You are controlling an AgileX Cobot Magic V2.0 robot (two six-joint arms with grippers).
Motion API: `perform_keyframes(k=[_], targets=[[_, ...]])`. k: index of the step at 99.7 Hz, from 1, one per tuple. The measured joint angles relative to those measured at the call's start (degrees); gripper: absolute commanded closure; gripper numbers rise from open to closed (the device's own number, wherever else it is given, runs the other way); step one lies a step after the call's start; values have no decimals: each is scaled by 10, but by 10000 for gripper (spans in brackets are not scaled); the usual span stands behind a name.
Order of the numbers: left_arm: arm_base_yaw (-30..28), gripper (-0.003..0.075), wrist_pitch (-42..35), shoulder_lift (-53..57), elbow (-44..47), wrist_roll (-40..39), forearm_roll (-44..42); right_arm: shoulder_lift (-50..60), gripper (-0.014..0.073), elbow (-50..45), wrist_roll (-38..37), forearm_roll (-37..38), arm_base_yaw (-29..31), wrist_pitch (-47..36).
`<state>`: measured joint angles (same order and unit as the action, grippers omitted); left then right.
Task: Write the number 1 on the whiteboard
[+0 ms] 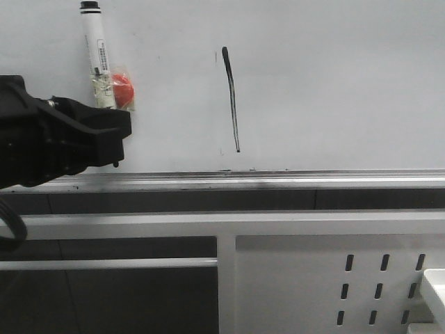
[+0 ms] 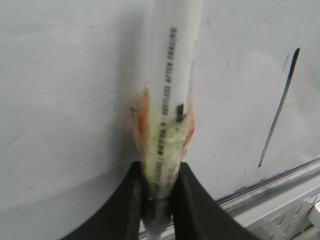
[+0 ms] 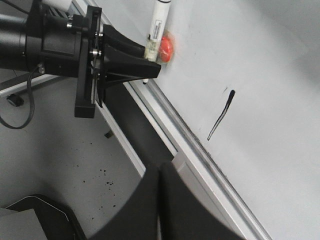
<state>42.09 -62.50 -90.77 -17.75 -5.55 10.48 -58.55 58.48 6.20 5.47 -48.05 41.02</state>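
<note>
A: The stroke looks finished, so the step in hand is likely parking the white plastic marker pen (image 1: pixel 96 57) and clearing the left arm. How should the left claw (image 2: pixel 159 197) go about that?

B: Its two black fingers (image 2: pixel 131 200) are closed tight on the pen's lower end, with the barrel pointing to 12 o'clock and held clear of the board. The pen carries a taped-on red round piece (image 1: pixel 124 89), perhaps a magnet. A good release probably means pressing that piece flat on the large pale grey glossy whiteboard (image 1: pixel 348 76), opening slowly, then backing straight away so the tip never drags.

A: And the right claw (image 3: pixel 159 200)?

B: Its black fingers meet with no gap and hold nothing. It hangs well apart from the pen.

A: Where does the thin black marker stroke forming number 1 (image 1: pixel 232 99) sit?

B: In the front view, at about 3 o'clock from the pen, near but not touching it, above the silver metal rail (image 1: pixel 313 175). It is near-vertical, thicker at its top, thinning as it slants slightly toward 5 o'clock.
</note>
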Motion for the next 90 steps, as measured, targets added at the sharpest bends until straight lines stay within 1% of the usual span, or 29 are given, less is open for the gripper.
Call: perform_keyframes(k=[24,58,65,72,77,80,84,90], targets=[[0,740,32,0,-6,5,10,0,664,0,0,1,0,-7],[0,734,25,0,-6,6,10,0,664,0,0,1,0,-9],[0,676,13,0,-6,7,9,0,664,0,0,1,0,-9],[0,555,4,0,-6,7,7,0,664,0,0,1,0,-9],[0,443,-2,0,-6,7,7,0,664,0,0,1,0,-9],[0,400,-5,0,-6,7,7,0,664,0,0,1,0,-9],[0,360,-9,0,-6,7,7,0,664,0,0,1,0,-9],[1,351,-10,0,-6,7,7,0,664,0,0,1,0,-9]])
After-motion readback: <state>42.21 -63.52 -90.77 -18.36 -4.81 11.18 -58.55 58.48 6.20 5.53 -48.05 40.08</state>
